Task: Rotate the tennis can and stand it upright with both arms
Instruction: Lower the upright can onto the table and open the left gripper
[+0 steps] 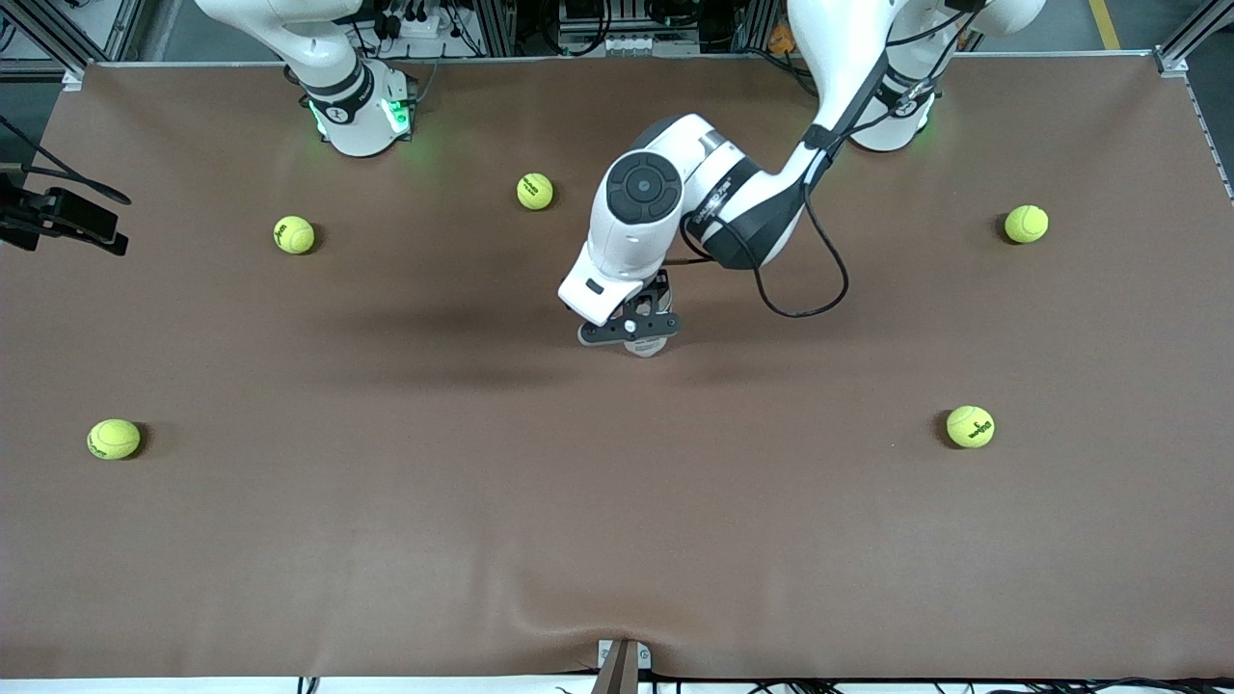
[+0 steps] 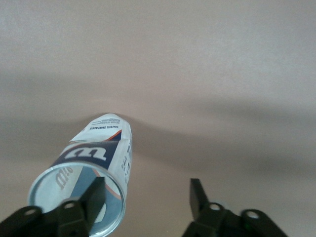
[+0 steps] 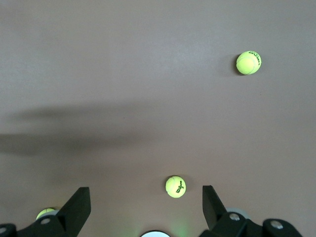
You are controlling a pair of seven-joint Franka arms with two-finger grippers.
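Observation:
The tennis can (image 2: 101,153) shows in the left wrist view end-on: its open silvery rim faces the camera and its white, navy and red label runs down to the table. In the front view only a silvery bit of the can (image 1: 646,345) peeks out under the left hand, at mid-table. My left gripper (image 1: 631,330) hangs right over it, open (image 2: 146,190). One finger (image 2: 94,195) overlaps the can's rim; the can is not between the jaws. My right gripper (image 3: 145,195) is open and empty, over bare table near its base, and waits; it is at the left edge of the front view.
Several yellow-green tennis balls lie scattered: one (image 1: 535,191) near the bases, two (image 1: 294,234) (image 1: 114,439) toward the right arm's end, two (image 1: 1026,224) (image 1: 970,426) toward the left arm's end. My right gripper (image 1: 58,217) juts in at the right arm's end.

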